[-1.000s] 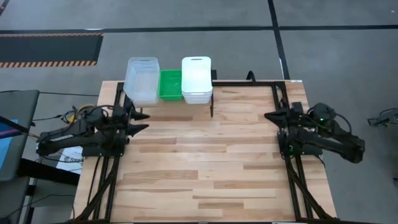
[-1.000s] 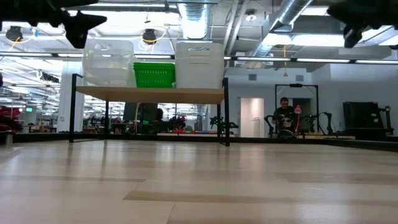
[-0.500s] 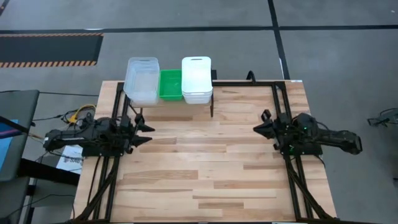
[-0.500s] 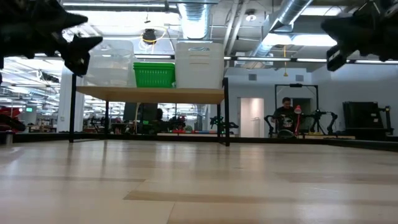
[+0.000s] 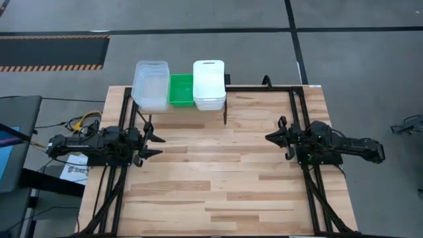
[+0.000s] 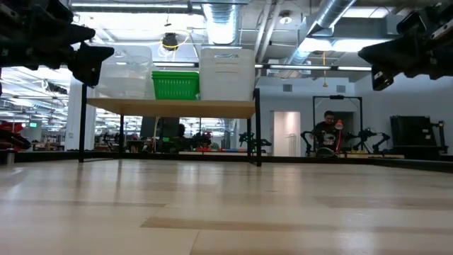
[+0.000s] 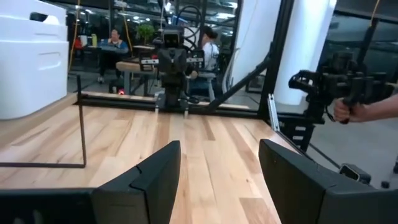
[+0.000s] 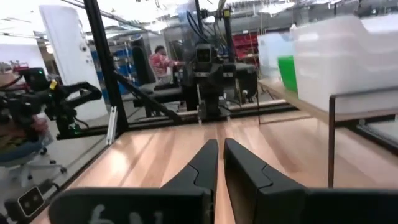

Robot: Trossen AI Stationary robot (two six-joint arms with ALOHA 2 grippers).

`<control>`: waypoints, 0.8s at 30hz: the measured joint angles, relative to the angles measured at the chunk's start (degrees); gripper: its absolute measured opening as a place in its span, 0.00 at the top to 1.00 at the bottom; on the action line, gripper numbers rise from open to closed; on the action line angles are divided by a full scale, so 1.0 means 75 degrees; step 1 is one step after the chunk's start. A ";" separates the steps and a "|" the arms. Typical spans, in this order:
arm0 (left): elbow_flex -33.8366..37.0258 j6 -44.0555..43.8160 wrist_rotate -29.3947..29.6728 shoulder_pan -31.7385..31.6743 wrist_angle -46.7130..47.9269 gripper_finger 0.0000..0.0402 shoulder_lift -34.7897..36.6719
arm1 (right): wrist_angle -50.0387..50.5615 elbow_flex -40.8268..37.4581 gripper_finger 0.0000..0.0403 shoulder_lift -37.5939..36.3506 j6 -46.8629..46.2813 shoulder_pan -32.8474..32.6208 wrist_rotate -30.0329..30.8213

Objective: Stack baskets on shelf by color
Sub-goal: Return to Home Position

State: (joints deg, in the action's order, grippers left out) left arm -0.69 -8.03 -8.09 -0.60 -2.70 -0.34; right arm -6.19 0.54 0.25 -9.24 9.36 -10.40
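The shelf (image 6: 170, 108) stands on thin black legs at the table's far edge. On it rest three stacks: clear baskets (image 5: 151, 84) on the left, green baskets (image 5: 180, 90) in the middle, white baskets (image 5: 209, 84) on the right. In the low view the clear stack (image 6: 124, 71), the green stack (image 6: 175, 85) and the white stack (image 6: 226, 73) stand side by side on the board. My left gripper (image 5: 157, 140) hangs open over the table's left side, nearer than the shelf. My right gripper (image 5: 269, 137) hangs shut over the table's right side. Both grippers face each other.
Black frame rails (image 5: 296, 99) run along the table's left, right and far sides. The wooden plank top (image 5: 211, 172) lies between the two arms. People (image 6: 325, 131) and other equipment show in the room beyond the far edge.
Both arms have come down from high above the table. The left gripper has moved down and a little toward the near edge. The right gripper has moved down and toward the table's left. The baskets on the shelf have stayed put.
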 joint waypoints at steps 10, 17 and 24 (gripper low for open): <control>0.0000 0.0012 0.0823 -0.0003 0.0112 0.48 -0.0003 | 0.0430 0.0006 0.87 0.0071 -0.0178 0.0003 0.0024; 0.0003 -0.0016 0.0976 -0.0003 0.0172 0.48 -0.0003 | 0.0465 0.0006 0.87 0.0071 -0.0177 0.0003 0.0021; 0.0003 -0.0019 0.0976 -0.0003 0.0170 0.48 -0.0003 | 0.0483 0.0003 0.87 0.0071 -0.0174 0.0003 0.0013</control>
State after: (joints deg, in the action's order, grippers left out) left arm -0.67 -8.17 -0.78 -0.62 -1.43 -0.36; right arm -2.57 0.56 0.78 -10.55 9.39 -10.30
